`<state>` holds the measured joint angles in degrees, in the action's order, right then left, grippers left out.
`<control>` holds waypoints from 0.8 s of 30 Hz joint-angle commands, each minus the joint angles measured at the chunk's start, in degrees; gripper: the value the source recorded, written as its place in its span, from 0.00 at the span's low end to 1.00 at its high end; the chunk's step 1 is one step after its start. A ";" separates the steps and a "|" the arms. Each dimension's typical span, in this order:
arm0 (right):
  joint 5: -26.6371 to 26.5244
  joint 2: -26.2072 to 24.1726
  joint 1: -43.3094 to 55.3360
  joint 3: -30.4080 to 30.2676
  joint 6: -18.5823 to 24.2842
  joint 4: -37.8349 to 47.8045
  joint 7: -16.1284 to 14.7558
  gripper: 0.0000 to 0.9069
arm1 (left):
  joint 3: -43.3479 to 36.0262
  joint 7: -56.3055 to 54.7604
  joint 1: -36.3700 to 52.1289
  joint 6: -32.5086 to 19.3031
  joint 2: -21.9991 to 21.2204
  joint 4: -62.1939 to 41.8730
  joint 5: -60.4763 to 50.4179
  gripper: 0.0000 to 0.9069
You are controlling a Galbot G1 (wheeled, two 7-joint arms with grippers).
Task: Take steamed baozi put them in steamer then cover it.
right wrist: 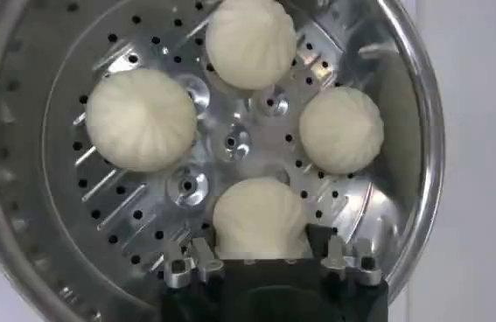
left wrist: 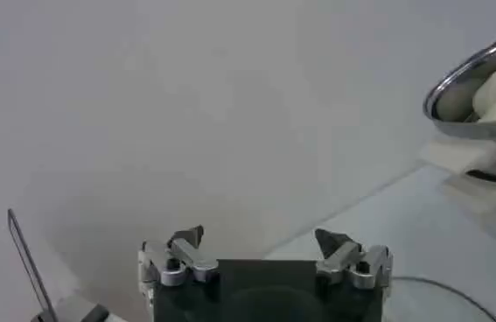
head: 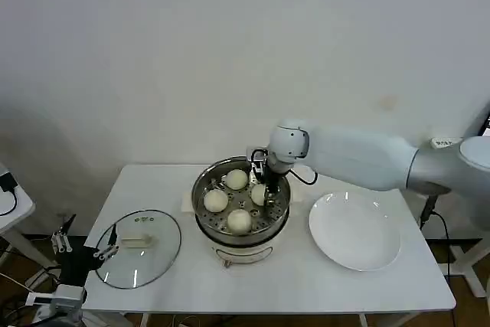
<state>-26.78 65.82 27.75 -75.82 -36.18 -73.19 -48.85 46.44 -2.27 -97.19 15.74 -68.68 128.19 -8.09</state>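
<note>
No readable text, label, brand or number anywhere; steamer [head: 241, 204], plate [head: 354, 231] unmarked; lid [head: 138, 246] has a small mark.

Steamer [head: 205, 189]: polished stainless steel, mirror-shiny wall, perforated steel tray [right wrist: 230, 140] inside. Baozi [right wrist: 141, 118]: matt cream dough, smooth with fine pleats. Plate [head: 354, 231]: glossy white, looks ceramic. Lid [head: 161, 246]: clear glass, cream plastic handle. Desk [head: 306, 281]: matt white, smooth. Right arm shell [head: 360, 157]: glossy white plastic.
</note>
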 commanded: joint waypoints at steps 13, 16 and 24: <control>-1.82 -5.12 6.01 1.78 -0.32 -6.12 0.66 1.00 | -0.13 -0.03 -0.28 0.30 0.12 0.71 0.45 1.00; -3.05 -9.09 7.41 3.59 -0.51 -10.08 2.29 1.00 | -0.21 -0.01 -0.01 0.77 0.48 0.53 1.72 1.00; -3.66 -25.82 -1.30 14.20 0.02 -25.28 18.42 1.00 | -1.13 -0.34 -0.01 1.00 0.70 0.38 2.43 1.00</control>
<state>-29.09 56.48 32.00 -70.92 -36.69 -83.26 -44.46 45.69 -2.45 -97.14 16.60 -68.05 128.66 -6.61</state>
